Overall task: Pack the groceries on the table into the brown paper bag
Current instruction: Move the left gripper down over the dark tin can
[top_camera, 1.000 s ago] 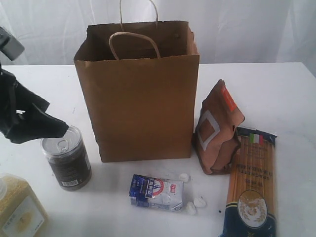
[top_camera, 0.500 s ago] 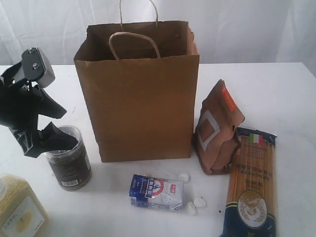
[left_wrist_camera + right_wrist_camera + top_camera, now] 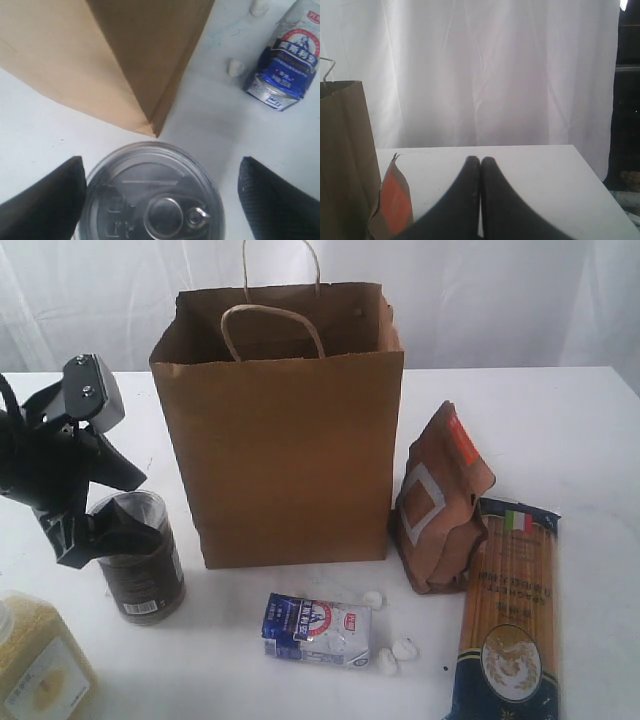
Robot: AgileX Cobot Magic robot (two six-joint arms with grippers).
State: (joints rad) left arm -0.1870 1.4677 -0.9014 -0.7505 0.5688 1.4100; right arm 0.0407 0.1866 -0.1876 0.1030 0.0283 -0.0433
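The small clear-lidded can (image 3: pixel 145 575) stands on the table (image 3: pixel 560 430) to the left of the tall brown paper bag (image 3: pixel 285 440). My left gripper (image 3: pixel 148 508) is open, its fingers either side of the can's top. In the left wrist view the can (image 3: pixel 152 195) lies between the fingers (image 3: pixel 47 200); one is close to the rim, the other well apart. The yellow-grain container (image 3: pixel 35 665), blue-white pouch (image 3: pixel 317 630), brown pouch (image 3: pixel 440 500) and spaghetti pack (image 3: pixel 512 620) rest on the table. My right gripper (image 3: pixel 480 162) is shut on nothing, above the table. The tan-lidded jar is out of view.
Small white crumbs (image 3: pixel 395 652) lie beside the blue-white pouch. A white curtain (image 3: pixel 480 300) hangs behind the table. The bag's corner (image 3: pixel 152 132) is close to the can. The right wrist view shows the bag (image 3: pixel 342 160) and the brown pouch (image 3: pixel 395 202) to one side.
My left arm has swung in over the can and come lower, so its open fingers now straddle the can's top. The can and the other groceries have not moved.
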